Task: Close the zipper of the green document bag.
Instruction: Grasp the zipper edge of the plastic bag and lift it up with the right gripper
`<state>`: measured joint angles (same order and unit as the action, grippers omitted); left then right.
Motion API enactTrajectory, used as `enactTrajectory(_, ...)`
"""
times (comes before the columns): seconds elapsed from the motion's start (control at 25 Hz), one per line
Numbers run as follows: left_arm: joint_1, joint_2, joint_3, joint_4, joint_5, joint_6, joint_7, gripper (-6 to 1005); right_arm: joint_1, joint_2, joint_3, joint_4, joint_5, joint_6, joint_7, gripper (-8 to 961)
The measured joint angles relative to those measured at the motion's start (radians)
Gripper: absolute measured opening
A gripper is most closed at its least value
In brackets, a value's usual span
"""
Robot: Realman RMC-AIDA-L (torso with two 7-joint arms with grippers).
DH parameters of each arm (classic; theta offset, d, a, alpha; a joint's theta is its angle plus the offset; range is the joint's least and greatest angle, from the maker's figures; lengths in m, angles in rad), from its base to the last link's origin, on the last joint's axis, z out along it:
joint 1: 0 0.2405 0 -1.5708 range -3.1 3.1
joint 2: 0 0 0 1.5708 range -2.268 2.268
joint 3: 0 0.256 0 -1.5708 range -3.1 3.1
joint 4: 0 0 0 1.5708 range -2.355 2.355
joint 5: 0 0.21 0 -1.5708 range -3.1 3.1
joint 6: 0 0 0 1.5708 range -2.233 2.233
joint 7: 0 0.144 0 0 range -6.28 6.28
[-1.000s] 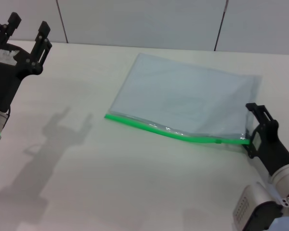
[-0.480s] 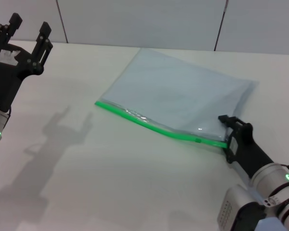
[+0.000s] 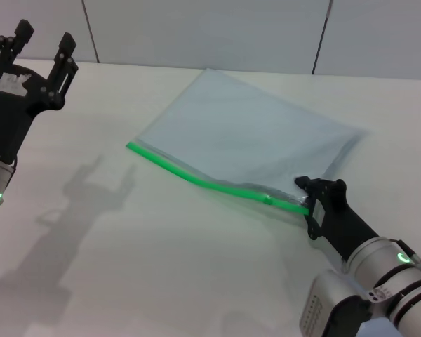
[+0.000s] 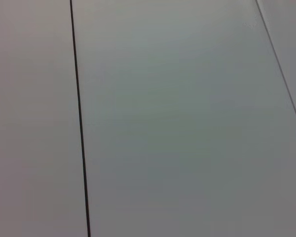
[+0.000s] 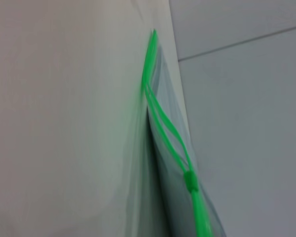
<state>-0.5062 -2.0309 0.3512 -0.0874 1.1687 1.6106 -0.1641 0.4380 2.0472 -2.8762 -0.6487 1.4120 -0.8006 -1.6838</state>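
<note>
The green document bag [image 3: 252, 137], a flat translucent pale pouch, lies askew on the white table [image 3: 161, 274]. Its bright green zipper [image 3: 189, 175] runs along the near long edge, and the small slider [image 3: 268, 199] sits close to the right end. My right gripper [image 3: 310, 207] is shut on that right end of the green edge. In the right wrist view the zipper [image 5: 149, 59] shows two separated green tracks beyond the slider [image 5: 190, 180]. My left gripper [image 3: 42, 38] hangs open, raised at the far left, away from the bag.
A pale panelled wall [image 3: 210, 28] with dark seams runs behind the table. The left wrist view shows only pale panels with a dark seam [image 4: 79, 123]. The left arm's shadow [image 3: 91, 189] falls on the bare table left of the bag.
The right gripper has moved left and toward me with the bag's corner in it. The bag slid and turned with it, its green edge now more slanted. The left arm is unchanged.
</note>
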Motion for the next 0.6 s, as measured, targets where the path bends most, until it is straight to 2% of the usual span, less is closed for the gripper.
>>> enactTrajectory(0.36,-0.006,0.0,0.002,0.004,0.024,-0.034,0.0,635,0.027,-0.002,0.0,-0.007,-0.007,0.025,0.025,52)
enactTrajectory(0.6,-0.05,0.001,0.002,0.022,0.211,-0.128,0.077,635,0.073,-0.005,0.0,0.001,-0.005,0.069,0.065,52)
